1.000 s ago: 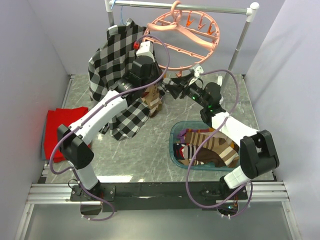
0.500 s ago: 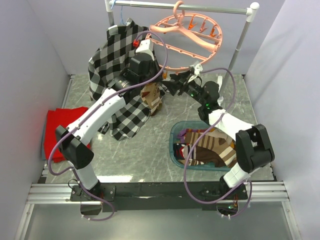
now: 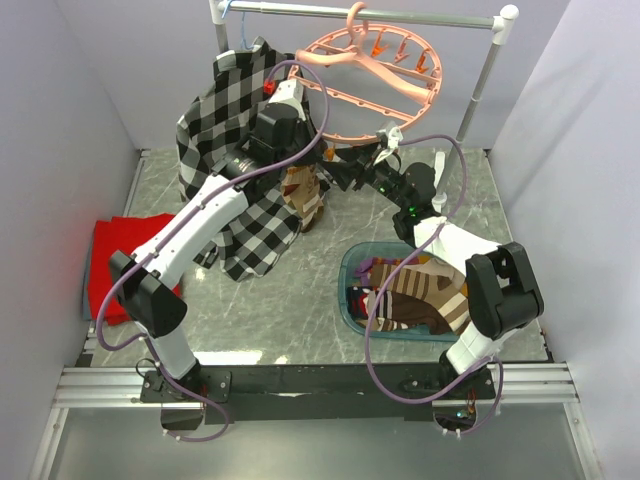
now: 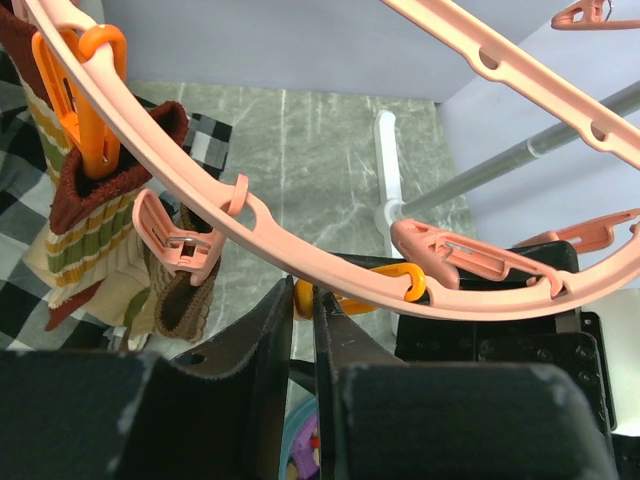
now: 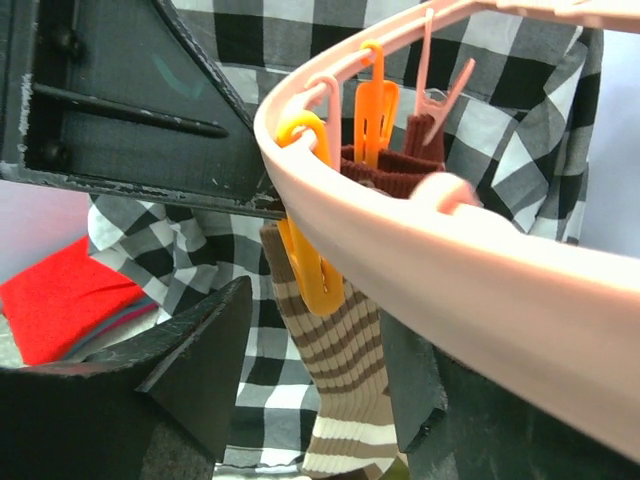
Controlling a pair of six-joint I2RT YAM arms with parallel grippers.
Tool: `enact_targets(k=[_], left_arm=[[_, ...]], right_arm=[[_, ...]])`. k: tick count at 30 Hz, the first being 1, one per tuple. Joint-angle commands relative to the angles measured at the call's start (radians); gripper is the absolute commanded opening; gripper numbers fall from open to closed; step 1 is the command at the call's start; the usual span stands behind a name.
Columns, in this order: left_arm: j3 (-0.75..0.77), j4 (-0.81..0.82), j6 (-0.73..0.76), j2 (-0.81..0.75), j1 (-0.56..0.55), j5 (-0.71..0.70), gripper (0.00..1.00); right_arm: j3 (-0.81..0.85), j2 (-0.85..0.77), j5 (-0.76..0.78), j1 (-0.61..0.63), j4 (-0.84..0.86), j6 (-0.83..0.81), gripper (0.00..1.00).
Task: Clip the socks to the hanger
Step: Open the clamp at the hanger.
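Left gripper (image 4: 302, 296) up under the hanger (image 4: 330, 262) ring. Jaws down to a narrow slit, tips just below the ring; cannot tell if anything is pinched. Clipped socks (image 4: 85, 215) hang off the ring to its left.

Right gripper (image 5: 320, 330) below the ring, jaws wide. A brown-and-cream striped sock (image 5: 345, 385) hangs beyond its fingers, behind an empty orange clip (image 5: 312, 265). Plaid shirt (image 5: 500, 120) beyond that sock.

Loose socks (image 3: 420, 290) in a teal basin (image 3: 345, 300) on the tabletop (image 3: 280, 310), below and in front of the right gripper.
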Motion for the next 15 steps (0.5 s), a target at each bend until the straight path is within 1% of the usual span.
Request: enact_targets(k=[1, 3, 6, 7, 9, 10, 12, 13, 15], left_arm=[[0.045, 0.021, -0.024, -0.022, 0.008, 0.045, 0.2], [0.045, 0.021, -0.026, -0.025, 0.009, 0.048, 0.2], [0.041, 0.025, -0.03, -0.029, 0.017, 0.053, 0.21], [0.043, 0.026, -0.03, -0.029, 0.019, 0.055, 0.21], [0.045, 0.027, -0.03, -0.031, 0.023, 0.056, 0.21], [0.045, 0.027, -0.03, -0.031, 0.023, 0.055, 0.21], [0.041, 0.029, -0.03, -0.031, 0.029, 0.056, 0.22], [0.041, 0.027, -0.03, -0.029, 0.031, 0.058, 0.24], [0.035, 0.032, -0.033, -0.031, 0.032, 0.062, 0.26]], right_arm=[[0.047, 0.01, -0.023, 0.011, 0.088, 0.025, 0.57], [0.045, 0.011, -0.032, 0.011, 0.097, 0.034, 0.53], [0.038, 0.007, -0.038, 0.012, 0.103, 0.045, 0.44], [0.034, 0.004, -0.037, 0.011, 0.1, 0.046, 0.38], [0.025, -0.006, -0.04, 0.012, 0.099, 0.046, 0.33], [0.022, -0.009, -0.041, 0.012, 0.099, 0.045, 0.29], [0.011, -0.019, -0.041, 0.012, 0.096, 0.045, 0.26], [0.005, -0.024, -0.041, 0.012, 0.096, 0.045, 0.23], [0.001, -0.033, -0.04, 0.012, 0.087, 0.04, 0.19]])
